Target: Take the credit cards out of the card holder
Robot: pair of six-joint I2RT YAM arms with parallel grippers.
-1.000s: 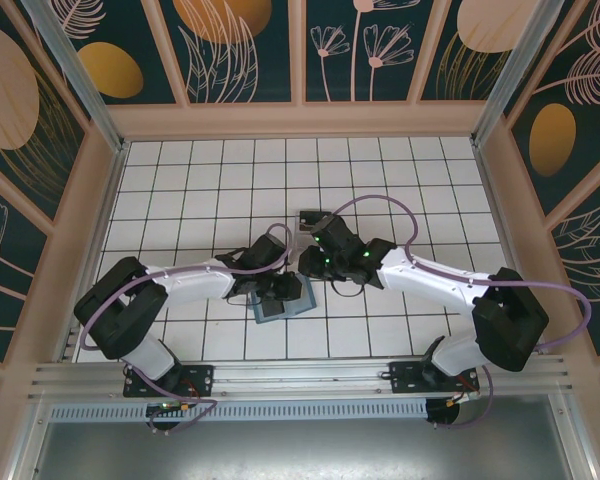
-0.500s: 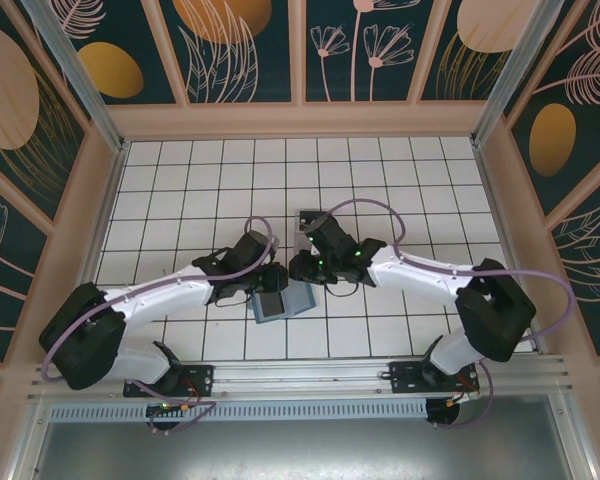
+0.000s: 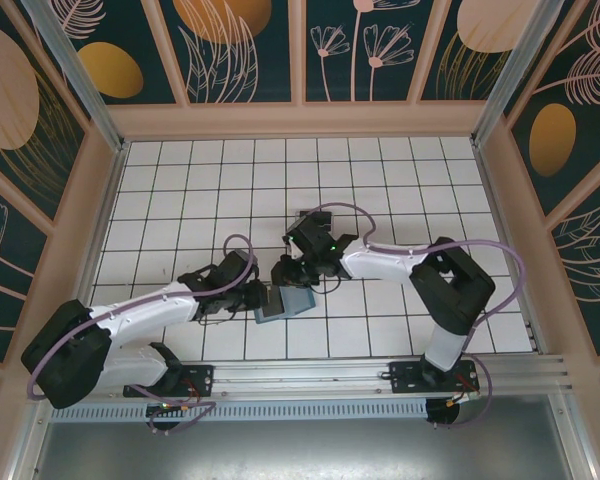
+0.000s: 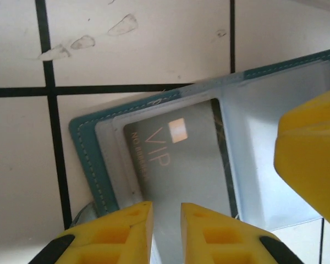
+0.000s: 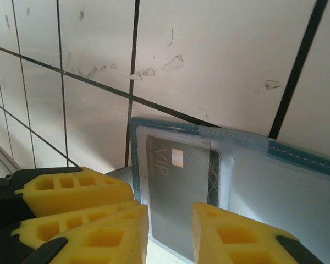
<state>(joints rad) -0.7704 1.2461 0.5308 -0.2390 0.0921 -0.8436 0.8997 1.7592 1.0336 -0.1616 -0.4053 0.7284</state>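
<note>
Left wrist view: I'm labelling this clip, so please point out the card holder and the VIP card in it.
card holder (image 4: 88,159), left wrist view, on its teal stitched left border.
VIP card (image 4: 181,176), left wrist view, on the grey face below the chip.

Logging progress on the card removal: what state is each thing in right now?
Card holder: open, lying flat.
Dark card: inside a clear pocket, not out yet.
Left gripper: jaws narrowly apart at the holder's edge; grip unclear.
Right gripper: jaws narrowly apart over the card's edge; grip unclear.
</note>
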